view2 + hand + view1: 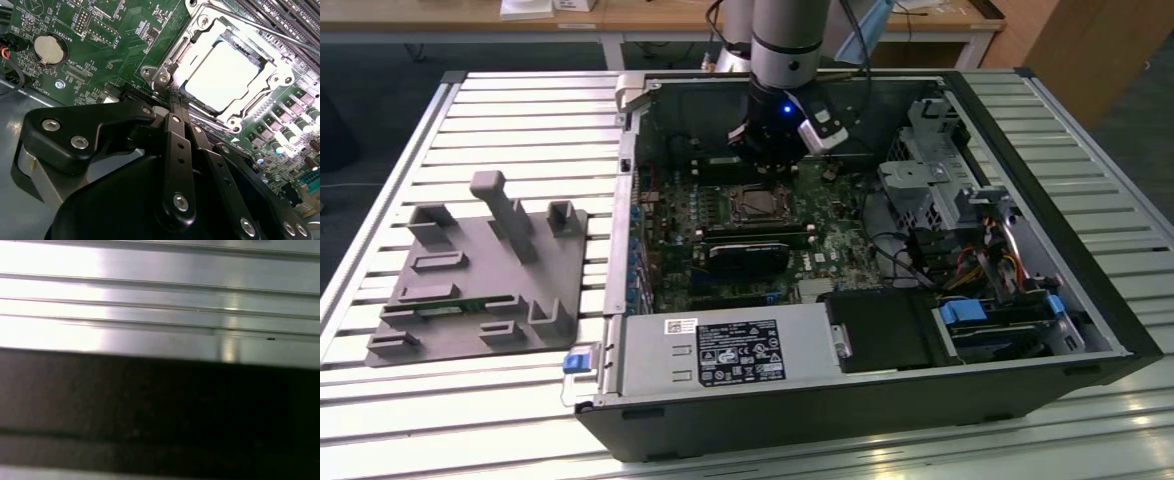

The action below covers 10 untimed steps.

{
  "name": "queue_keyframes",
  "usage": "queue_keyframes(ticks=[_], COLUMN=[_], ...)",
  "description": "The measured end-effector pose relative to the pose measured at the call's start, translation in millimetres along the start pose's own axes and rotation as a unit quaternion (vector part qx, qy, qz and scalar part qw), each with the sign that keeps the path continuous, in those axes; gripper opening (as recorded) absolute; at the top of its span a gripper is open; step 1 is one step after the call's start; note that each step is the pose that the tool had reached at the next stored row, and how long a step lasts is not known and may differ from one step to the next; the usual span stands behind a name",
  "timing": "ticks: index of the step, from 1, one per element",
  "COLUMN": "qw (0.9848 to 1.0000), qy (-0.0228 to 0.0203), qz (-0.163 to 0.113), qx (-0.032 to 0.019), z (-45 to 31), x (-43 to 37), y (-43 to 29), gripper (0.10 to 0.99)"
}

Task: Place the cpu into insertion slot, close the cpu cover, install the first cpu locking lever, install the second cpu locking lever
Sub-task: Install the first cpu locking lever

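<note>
At the exterior view's left lay the grey holder tray (480,270). In its middle, the cpu (222,75) sat in the insertion slot (754,205) under the cpu cover (197,40). My claw (171,102), pinched narrow, hung by the slot's corner. I judged a slow, gentle push best.

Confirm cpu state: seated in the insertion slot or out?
In. In the second wrist view the cpu lies flat inside the insertion slot, its pale top showing through the window of the cpu cover.
</note>
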<state>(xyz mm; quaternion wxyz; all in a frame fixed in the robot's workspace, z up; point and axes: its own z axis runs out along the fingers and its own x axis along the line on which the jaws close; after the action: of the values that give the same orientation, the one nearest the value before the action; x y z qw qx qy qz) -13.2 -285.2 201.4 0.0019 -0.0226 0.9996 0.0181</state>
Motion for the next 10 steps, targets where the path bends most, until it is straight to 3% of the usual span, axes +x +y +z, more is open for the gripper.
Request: queue_keyframes(ticks=[10], qw=[0.9999], qy=[0.001], qz=[0.0], qx=[0.0152], z=[3.0], x=[-0.3], y=[0.7], gripper=[0.106])
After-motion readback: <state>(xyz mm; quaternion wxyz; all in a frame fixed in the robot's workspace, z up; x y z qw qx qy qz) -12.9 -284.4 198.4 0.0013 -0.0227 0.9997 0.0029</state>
